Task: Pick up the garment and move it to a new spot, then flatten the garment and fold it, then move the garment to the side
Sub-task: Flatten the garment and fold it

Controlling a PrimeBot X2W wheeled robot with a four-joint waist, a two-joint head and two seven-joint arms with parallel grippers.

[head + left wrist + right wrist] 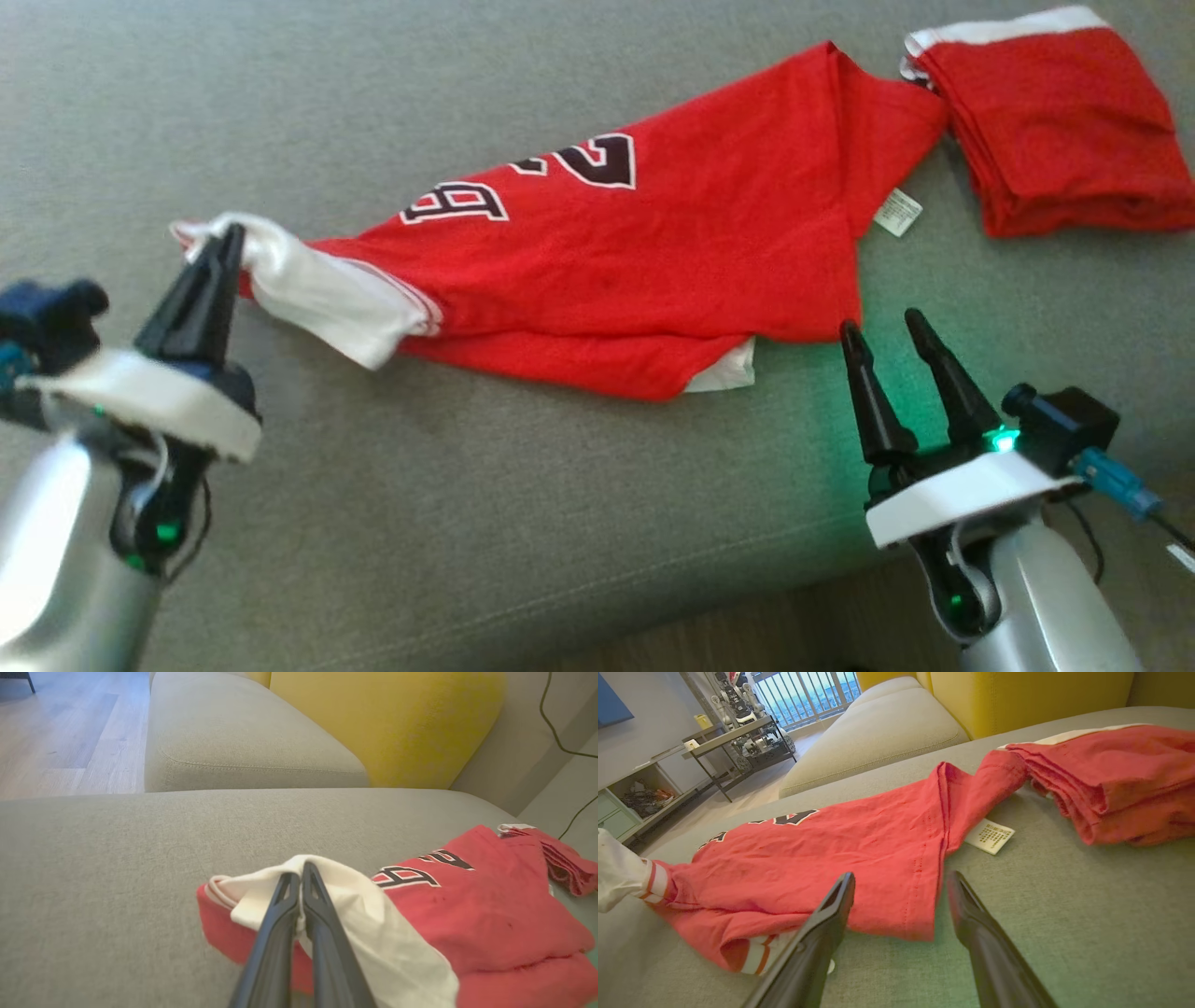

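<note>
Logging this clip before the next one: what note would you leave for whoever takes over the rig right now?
Left end effector: shut on the white sleeve of the red jersey.
Right end effector: open, holding nothing, at the jersey's near edge.
The jersey lies rumpled on the grey sofa cushion, and a folded red garment sits at its far right.
Done: sleeve gripped.
Left: move the jersey, flatten it, fold it, set it aside.

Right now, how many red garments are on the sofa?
2: a numbered jersey spread centrally, its white sleeve pinched in the left claw, and a folded garment at the far right; that pile may hide more.
</note>
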